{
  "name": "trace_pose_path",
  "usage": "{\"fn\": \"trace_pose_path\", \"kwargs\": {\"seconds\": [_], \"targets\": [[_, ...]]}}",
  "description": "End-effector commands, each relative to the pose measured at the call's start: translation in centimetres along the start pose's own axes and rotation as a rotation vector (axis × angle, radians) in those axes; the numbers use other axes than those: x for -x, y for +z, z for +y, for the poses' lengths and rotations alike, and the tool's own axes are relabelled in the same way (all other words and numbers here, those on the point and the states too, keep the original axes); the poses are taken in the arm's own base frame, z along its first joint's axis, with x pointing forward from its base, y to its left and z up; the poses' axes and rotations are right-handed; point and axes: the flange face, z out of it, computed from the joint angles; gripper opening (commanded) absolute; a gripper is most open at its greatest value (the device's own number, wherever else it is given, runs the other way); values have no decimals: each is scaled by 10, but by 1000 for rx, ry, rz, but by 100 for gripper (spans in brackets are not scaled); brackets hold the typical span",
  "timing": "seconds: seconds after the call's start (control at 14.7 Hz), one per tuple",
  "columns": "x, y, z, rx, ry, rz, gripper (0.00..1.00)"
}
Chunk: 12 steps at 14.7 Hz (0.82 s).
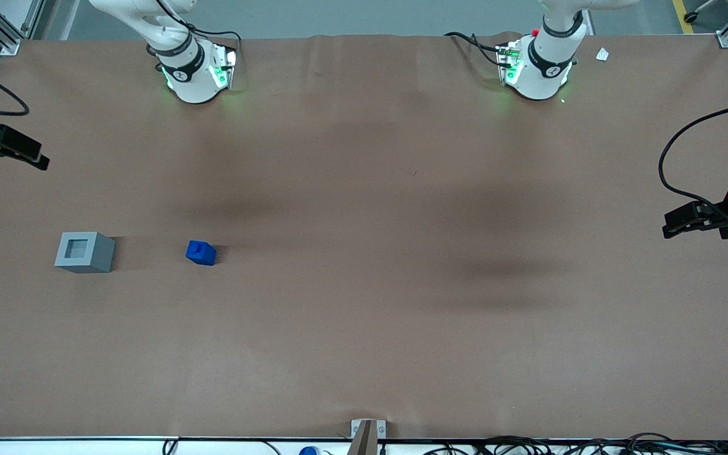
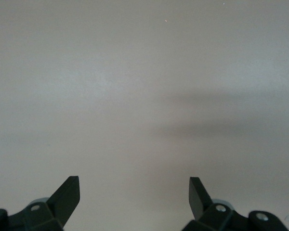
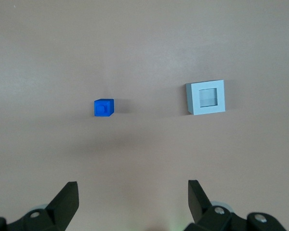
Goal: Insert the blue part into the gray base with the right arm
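The blue part (image 1: 200,252) (image 3: 103,108) is a small bright-blue block with a knob on top, standing on the brown table. The gray base (image 1: 84,252) (image 3: 205,96) stands beside it, a gap apart, toward the working arm's end, with its square recess facing up and nothing in it. My right gripper (image 1: 40,159) (image 3: 133,192) hangs at the working arm's end of the table, farther from the front camera than the base. It is open, with nothing between its fingers, and touches neither block.
Both arm bases (image 1: 193,72) (image 1: 538,69) stand at the table's edge farthest from the front camera. A small white scrap (image 1: 602,54) lies near the parked arm's base. A metal bracket (image 1: 367,433) and cables (image 1: 528,445) line the nearest edge.
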Motion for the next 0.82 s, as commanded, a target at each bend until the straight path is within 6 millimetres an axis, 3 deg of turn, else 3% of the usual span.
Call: {"fn": "trace_pose_path", "kwargs": {"seconds": [0.0,0.27,0.48,0.75], "targets": [[-2,25,-21,0,-22,-10,100],[-9,66,-47,2,-11,4,100],[-9,93,-86,5,24,16,100],[-14,148,-112,3,47,41,100]]}}
